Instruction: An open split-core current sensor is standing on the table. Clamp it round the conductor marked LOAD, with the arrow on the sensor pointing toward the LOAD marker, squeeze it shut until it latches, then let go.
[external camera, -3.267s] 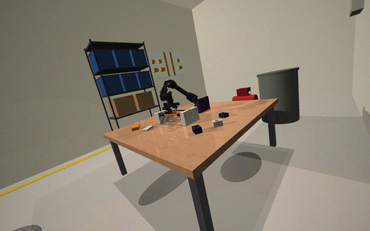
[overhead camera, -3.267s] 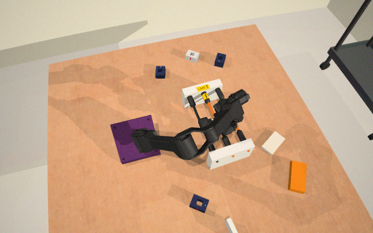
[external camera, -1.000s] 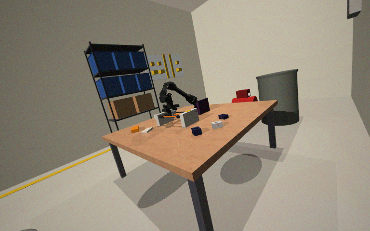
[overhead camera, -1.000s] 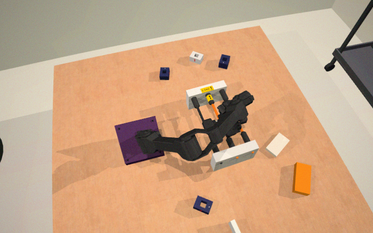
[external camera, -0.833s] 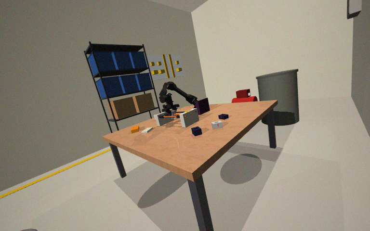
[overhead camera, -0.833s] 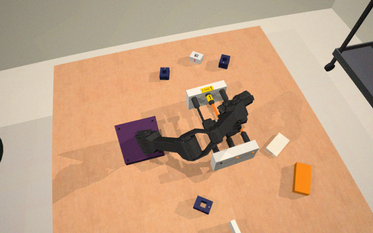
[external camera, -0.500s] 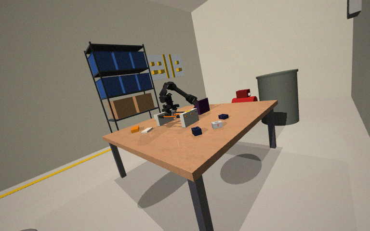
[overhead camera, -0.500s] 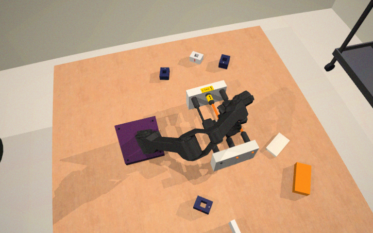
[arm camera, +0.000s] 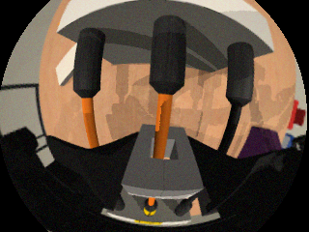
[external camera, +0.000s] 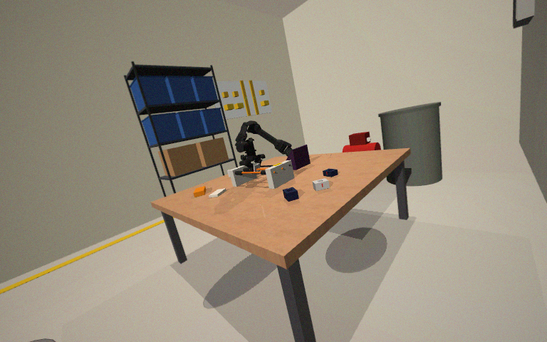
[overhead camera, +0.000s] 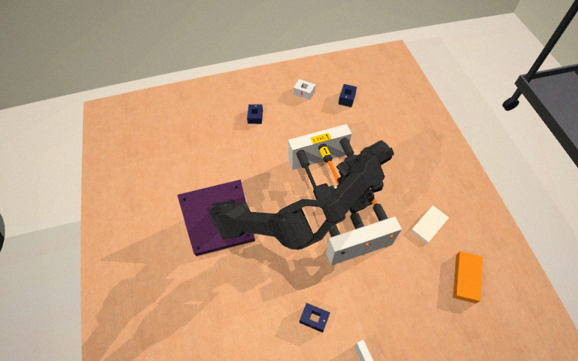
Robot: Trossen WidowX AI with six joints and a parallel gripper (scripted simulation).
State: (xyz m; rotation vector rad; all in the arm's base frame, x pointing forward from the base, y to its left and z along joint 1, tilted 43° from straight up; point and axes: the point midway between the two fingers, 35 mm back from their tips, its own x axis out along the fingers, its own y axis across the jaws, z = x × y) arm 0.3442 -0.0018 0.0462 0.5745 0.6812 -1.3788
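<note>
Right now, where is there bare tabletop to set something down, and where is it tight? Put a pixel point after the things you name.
Bare wood shows between the purple base plate (overhead camera: 200, 213) and the nearer navy block (overhead camera: 254, 113), and along the table's left edge, though arm shadow crosses its lower part. It's crowded between the two white end blocks (overhead camera: 319, 138) (overhead camera: 364, 241), where the gripper (arm camera: 162, 137) sits among conductors.

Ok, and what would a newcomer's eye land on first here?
Probably the black arm, reaching from its purple base plate over the conductors between two pale blocks. Up close, the gray sensor around the middle, orange conductor. After that, the bright orange block lying on the table beside a cream one.
</note>
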